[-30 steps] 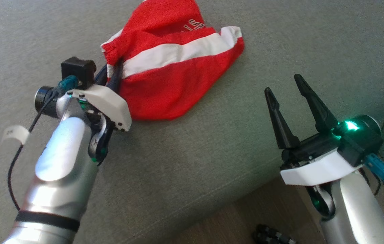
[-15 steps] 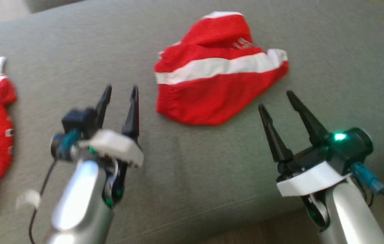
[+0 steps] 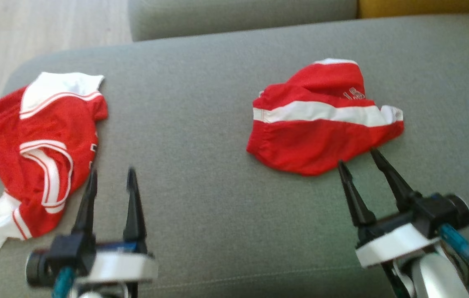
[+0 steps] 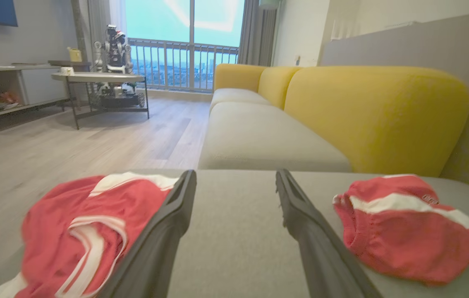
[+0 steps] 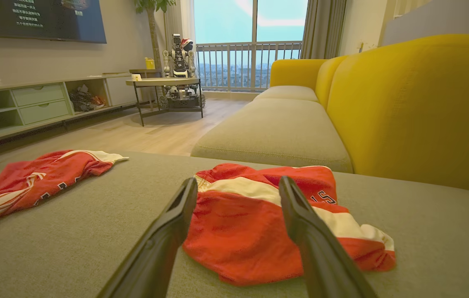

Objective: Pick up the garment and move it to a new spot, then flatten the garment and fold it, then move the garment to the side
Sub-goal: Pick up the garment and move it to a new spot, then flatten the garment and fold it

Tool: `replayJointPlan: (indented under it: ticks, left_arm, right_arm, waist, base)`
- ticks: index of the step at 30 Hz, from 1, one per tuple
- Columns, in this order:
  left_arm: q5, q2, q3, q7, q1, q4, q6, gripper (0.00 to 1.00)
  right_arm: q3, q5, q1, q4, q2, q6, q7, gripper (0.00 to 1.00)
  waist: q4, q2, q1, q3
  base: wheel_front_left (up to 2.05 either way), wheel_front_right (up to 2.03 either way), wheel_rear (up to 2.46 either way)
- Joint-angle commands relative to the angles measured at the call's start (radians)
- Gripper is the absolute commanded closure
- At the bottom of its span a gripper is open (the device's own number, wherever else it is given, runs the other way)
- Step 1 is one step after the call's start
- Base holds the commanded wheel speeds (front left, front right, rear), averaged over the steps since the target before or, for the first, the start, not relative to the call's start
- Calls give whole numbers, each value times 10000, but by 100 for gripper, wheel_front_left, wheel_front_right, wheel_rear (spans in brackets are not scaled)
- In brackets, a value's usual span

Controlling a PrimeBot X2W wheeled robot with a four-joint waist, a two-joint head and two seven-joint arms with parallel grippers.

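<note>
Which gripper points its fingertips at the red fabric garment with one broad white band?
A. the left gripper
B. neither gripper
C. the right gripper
C: the open right gripper points at the lower edge of the red fabric garment with one broad white band; the left gripper is beside the other red garment.

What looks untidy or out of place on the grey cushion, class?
Both garments look untidy. The left garment lies crumpled, a white corner trailing near the edge of the cushion. The right garment is bunched and lumpy, not folded flat. Nothing looks spilled or damaged.
</note>
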Motion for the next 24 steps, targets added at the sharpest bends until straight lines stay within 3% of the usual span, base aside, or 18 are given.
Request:
replayJointPlan:
  ticks: [1, 8, 24]
  left_arm:
    - [212, -27, 395, -49, -27, -374, 36, 0]
    - [427, -83, 646, -50, 723, 161, -217, 0]
    - [539, -131, 816, -51, 669, 554, -442, 0]
  right_arm:
    - [37, -86, 82, -302, 9, -2, -65, 0]
    - [-91, -365, 876, -204, 9, -2, -65, 0]
    - [90, -325, 929, -120, 9, -2, -65, 0]
  waist:
    - [265, -1, 2, -369]
    - [375, -1, 2, -701]
    - [176, -1, 2, -875]
  base:
    - [0, 0, 0]
    - [0, 0, 0]
    - [0, 0, 0]
